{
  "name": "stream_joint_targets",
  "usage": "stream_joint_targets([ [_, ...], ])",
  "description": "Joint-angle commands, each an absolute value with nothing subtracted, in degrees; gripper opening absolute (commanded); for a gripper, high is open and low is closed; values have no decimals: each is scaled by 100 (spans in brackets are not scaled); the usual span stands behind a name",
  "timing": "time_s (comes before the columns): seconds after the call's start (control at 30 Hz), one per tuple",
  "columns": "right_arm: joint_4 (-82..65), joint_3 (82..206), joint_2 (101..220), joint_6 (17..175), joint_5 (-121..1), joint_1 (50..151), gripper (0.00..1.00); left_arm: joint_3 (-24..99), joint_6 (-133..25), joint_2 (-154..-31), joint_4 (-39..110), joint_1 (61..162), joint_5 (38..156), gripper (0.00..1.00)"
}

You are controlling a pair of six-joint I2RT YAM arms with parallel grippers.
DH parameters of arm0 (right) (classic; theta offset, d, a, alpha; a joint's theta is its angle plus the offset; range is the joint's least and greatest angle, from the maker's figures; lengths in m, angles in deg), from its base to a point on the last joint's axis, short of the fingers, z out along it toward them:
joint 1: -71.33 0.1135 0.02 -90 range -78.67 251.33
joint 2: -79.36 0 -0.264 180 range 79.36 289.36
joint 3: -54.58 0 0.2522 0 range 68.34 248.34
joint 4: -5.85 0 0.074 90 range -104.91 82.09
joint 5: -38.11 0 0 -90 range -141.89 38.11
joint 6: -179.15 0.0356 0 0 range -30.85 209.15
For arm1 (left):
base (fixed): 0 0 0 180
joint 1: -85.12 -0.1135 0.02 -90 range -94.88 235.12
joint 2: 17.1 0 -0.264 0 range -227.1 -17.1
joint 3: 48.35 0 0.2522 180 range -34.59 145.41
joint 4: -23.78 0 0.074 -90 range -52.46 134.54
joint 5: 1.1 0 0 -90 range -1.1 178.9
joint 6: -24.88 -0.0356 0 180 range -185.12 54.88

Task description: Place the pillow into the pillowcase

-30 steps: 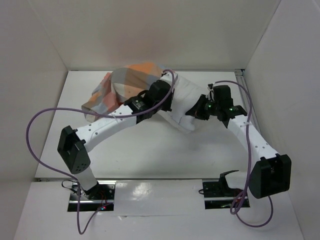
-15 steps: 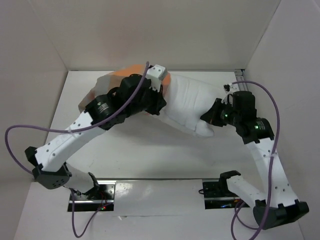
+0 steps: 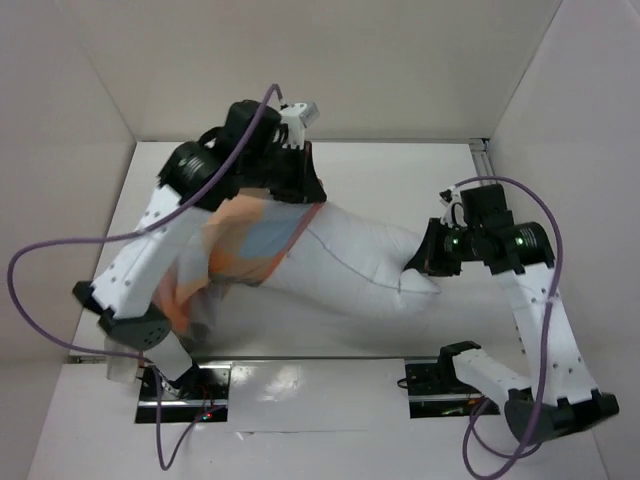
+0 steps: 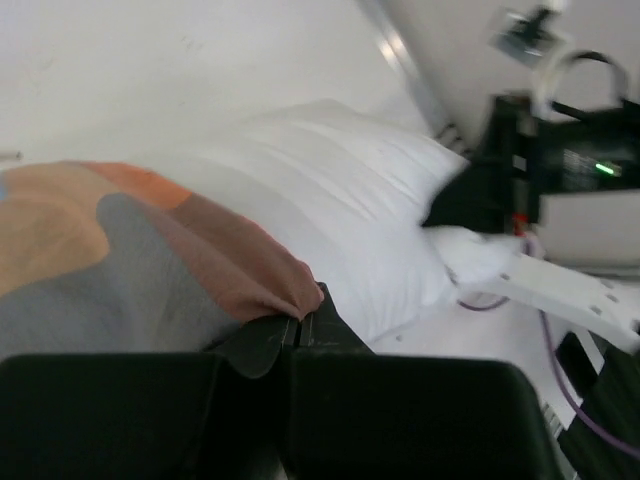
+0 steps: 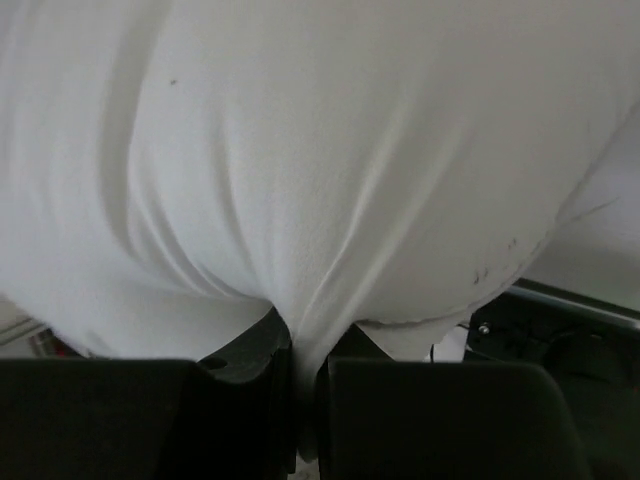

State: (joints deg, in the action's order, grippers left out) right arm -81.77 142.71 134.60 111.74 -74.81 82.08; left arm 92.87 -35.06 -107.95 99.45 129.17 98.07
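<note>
Our left claw (image 4: pixel 300 330) is clamped on the pillowcase (image 3: pixel 240 250) hem and our right claw (image 5: pixel 305 375) pinches the pillow (image 3: pixel 350 265) corner, with the pillow roughly half inside. We want to swing the hem and pillow up, fast.

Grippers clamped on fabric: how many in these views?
2. The left gripper is shut on the pillowcase edge, on the left of the top view. The right gripper is shut on a pinch of the pillow at its right end. Neither is hidden.
</note>
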Motion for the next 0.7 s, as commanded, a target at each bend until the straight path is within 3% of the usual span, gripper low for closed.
stream_joint_targets([
  [0.0,-7283,14332,14061,11488,-7869,8249,9,8986,-3479,-11718,8879,12143,10401,0],
  [0.03,-6920,14261,14219,11647,-7992,8249,12,9143,-3689,-11964,8878,12029,10340,0],
  [0.07,-6569,14261,14603,11796,-8045,8249,23,9544,-3795,-12454,8878,11871,10201,8],
  [0.13,-5181,14313,14965,12288,-8325,8092,59,9942,-4067,-12852,8931,11738,9875,30],
  [0.17,-4750,14313,15150,12429,-8327,7969,69,10118,-4139,-13002,8983,11685,9822,39],
  [0.2,-4363,14366,15465,12553,-8327,7838,73,10311,-4200,-13091,8896,11615,9760,56],
  [0.37,-3499,15297,16197,12703,-7307,6827,85,10156,-4481,-12557,8141,11439,8786,92],
  [0.53,-3602,15667,16084,12203,-7009,6465,100,9550,-4727,-11713,7358,11316,7197,94],
  [0.67,-3866,15492,15794,11641,-6342,6413,100,9163,-4834,-11430,7305,11193,6579,86],
])
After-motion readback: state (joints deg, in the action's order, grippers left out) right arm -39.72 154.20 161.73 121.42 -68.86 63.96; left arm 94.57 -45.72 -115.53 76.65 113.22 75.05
